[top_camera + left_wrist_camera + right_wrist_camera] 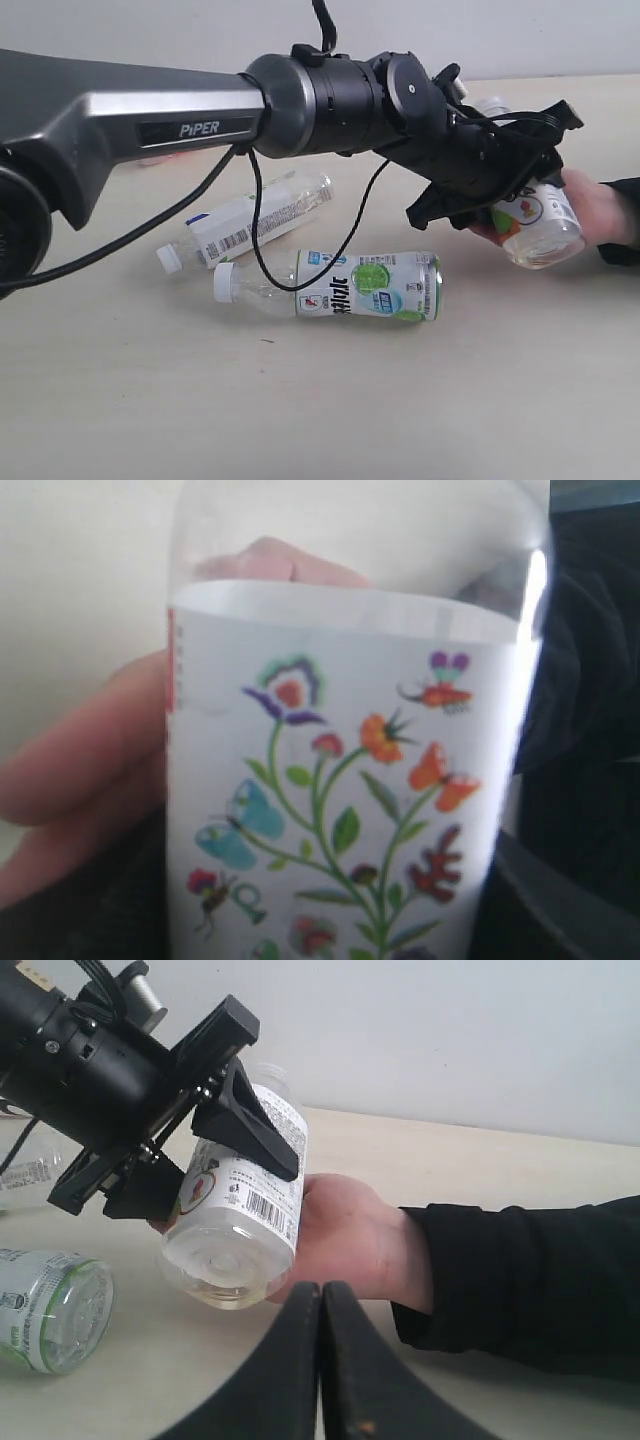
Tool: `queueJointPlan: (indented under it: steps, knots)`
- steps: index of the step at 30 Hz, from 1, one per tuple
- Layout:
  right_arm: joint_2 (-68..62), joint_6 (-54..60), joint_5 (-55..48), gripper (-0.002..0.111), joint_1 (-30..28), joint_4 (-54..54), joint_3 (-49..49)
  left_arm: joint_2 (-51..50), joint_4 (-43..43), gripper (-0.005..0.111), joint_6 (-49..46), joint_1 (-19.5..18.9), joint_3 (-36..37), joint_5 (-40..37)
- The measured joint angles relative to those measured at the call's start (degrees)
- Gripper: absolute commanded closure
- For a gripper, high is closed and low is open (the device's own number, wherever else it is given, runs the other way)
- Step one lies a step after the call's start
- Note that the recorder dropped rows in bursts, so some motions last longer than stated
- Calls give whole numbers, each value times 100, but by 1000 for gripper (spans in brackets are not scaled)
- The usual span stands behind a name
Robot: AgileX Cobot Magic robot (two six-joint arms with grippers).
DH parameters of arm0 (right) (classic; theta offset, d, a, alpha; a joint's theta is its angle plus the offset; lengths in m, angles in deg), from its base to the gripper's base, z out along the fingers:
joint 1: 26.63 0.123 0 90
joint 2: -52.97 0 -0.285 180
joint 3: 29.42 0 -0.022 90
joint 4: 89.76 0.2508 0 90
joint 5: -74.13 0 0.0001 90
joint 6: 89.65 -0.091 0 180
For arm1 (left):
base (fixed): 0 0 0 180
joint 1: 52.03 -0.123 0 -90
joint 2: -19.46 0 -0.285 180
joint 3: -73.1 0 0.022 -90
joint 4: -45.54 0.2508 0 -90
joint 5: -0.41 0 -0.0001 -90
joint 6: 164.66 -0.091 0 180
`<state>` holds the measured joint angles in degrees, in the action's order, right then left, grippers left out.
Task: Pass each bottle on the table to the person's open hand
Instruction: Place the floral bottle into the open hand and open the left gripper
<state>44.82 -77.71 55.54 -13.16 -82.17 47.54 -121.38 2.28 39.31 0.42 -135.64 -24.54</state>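
Observation:
The floral-label bottle point(535, 215) point(340, 780) point(240, 1210) lies tilted in the person's open hand point(592, 205) point(345, 1230), base toward the right wrist camera. My left gripper point(520, 175) point(215, 1160) has reached across to the right and is shut on this bottle, one finger on each side. On the table point(300, 400) lie the lime-label bottle point(365, 285) point(45, 1310) and, behind it, the barcode-label bottle point(250, 228). The pink-label bottle is hidden. My right gripper point(320, 1295) is shut on nothing, close to the hand, and out of the exterior view.
The left arm's thick body point(150, 120) and its hanging cable point(255, 220) pass over the lying bottles. The person's black sleeve point(530, 1280) rests on the table at the right. A pale wall stands behind the table.

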Motion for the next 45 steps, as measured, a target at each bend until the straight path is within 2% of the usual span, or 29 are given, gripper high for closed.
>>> queueJointPlan:
  steps: [6, 16, 19, 28, 31, 35, 45]
  knots:
    - [0, 0, 0, 108, 0, 0, 0, -172, -205, 107, -332, -71, -236, -307]
    - [0, 0, 0, 108, 0, 0, 0, -185, -227, 106, -409, -92, -260, -360]
    - [0, 0, 0, 108, 0, 0, 0, -185, -227, 97, -502, -92, -260, -370]
    - [0, 0, 0, 108, 0, 0, 0, -185, -241, 45, -536, -92, -260, -507]
    - [0, 0, 0, 108, 0, 0, 0, -185, -251, 34, -536, -92, -260, -521]
    - [0, 0, 0, 108, 0, 0, 0, -185, -251, 29, -547, -92, -260, -509]
    - [0, 0, 0, 108, 0, 0, 0, -185, -240, 29, -705, -92, -260, -509]
